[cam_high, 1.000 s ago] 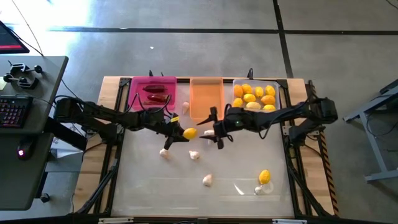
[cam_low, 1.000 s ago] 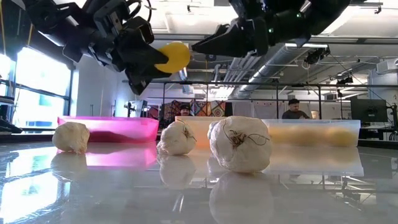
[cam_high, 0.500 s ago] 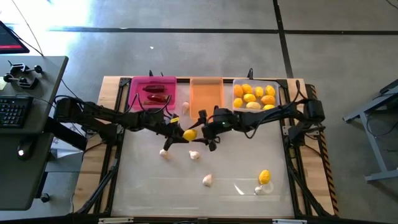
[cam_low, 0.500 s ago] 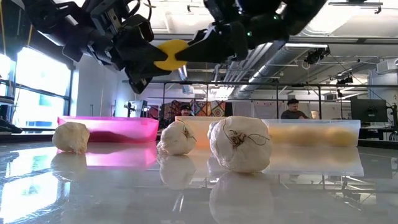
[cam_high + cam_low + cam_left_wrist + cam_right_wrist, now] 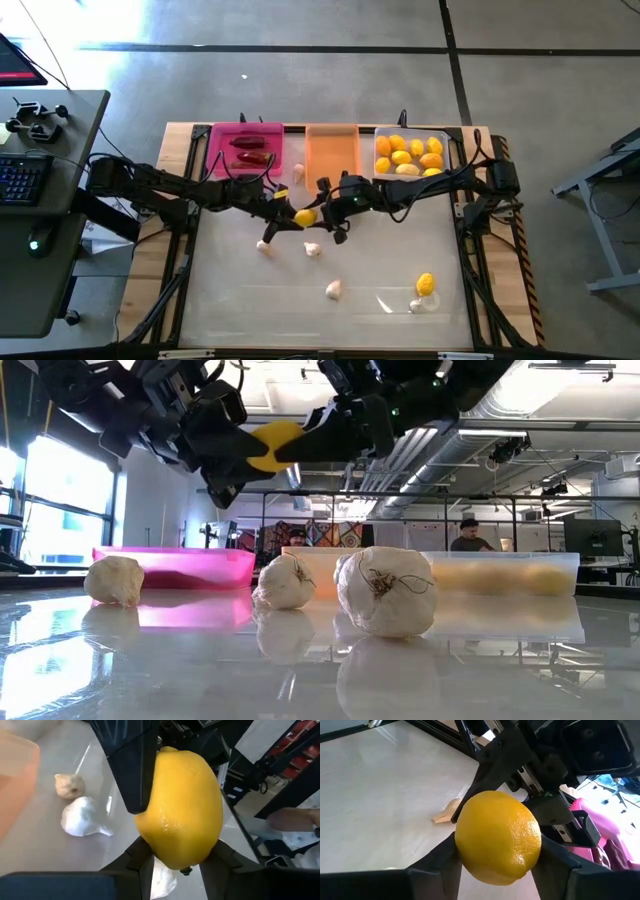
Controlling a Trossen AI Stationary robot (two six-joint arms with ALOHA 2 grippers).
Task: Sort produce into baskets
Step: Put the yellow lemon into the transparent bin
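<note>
Bright daylight from windows (image 5: 40,500) at left (strong glare there). Glossy worktop (image 5: 320,660) mirroring garlic bulbs (image 5: 385,592). Lemon (image 5: 182,810) sharp, background soft.

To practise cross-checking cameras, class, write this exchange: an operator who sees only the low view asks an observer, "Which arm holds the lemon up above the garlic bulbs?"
Observer: The high view shows the left gripper holding the lemon, with the right gripper meeting it from the other side.
Operator: Has the right one taken hold?
Observer: In the right wrist view, its fingers sit against both sides of the lemon.
Operator: Any lemons left to sort?
Observer: The high view shows a second lemon lying on the table's near right.
</note>
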